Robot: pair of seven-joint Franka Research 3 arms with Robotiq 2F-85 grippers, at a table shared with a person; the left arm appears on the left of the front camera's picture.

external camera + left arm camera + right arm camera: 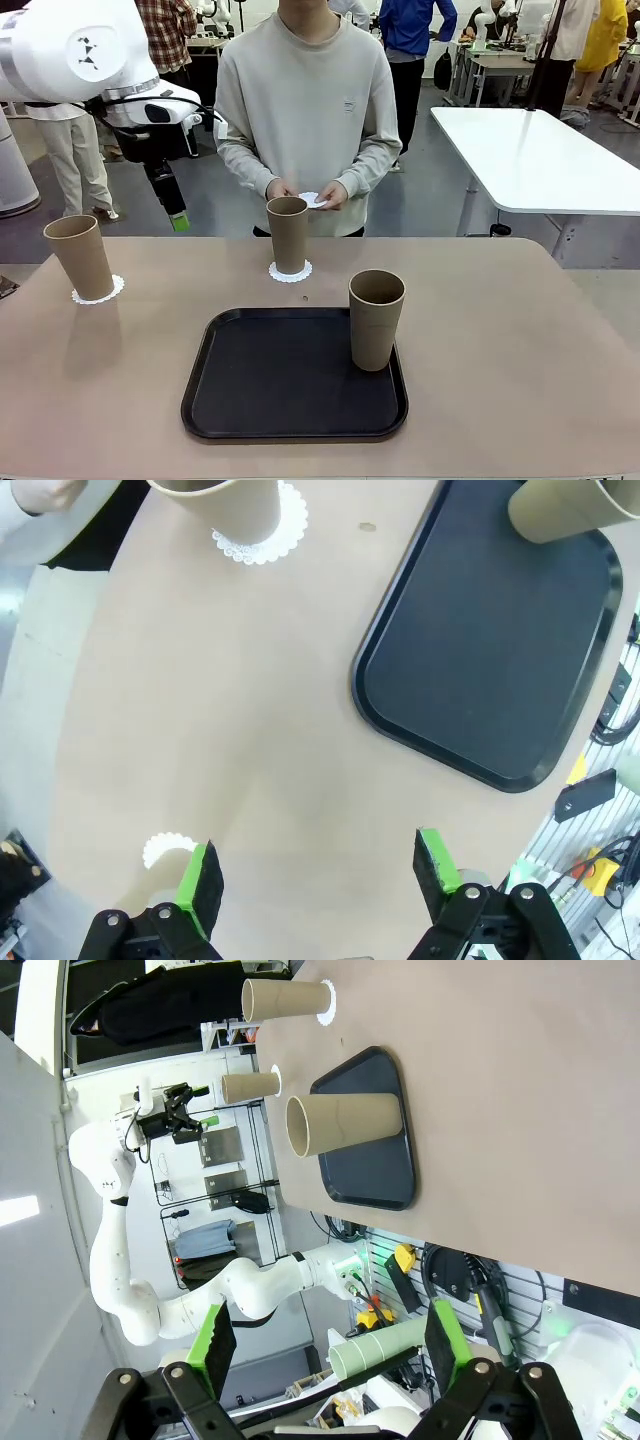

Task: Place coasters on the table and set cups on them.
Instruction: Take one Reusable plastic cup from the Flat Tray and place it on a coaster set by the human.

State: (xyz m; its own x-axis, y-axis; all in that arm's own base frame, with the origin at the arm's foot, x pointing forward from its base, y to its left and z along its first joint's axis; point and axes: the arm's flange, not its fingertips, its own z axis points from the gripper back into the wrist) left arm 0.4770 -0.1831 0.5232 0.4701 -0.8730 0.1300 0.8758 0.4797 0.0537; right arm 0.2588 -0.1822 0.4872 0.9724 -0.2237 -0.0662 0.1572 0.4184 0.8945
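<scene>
The left arm's glossy white rounded shell (55,45) was marked with a small black emblem (88,50), banded by a silver ring (130,92) and trailed by a thin black cable (170,97). The black left claw (318,870) was tipped with bright green pads (198,875), and pale round screws (110,918) were set in its linkage. The black right claw (330,1345) was built and padded alike. The person (305,60) was dressed in a pale grey-beige crew-neck sweatshirt (300,130) with long sleeves (238,140) ribbed at the cuffs.
</scene>
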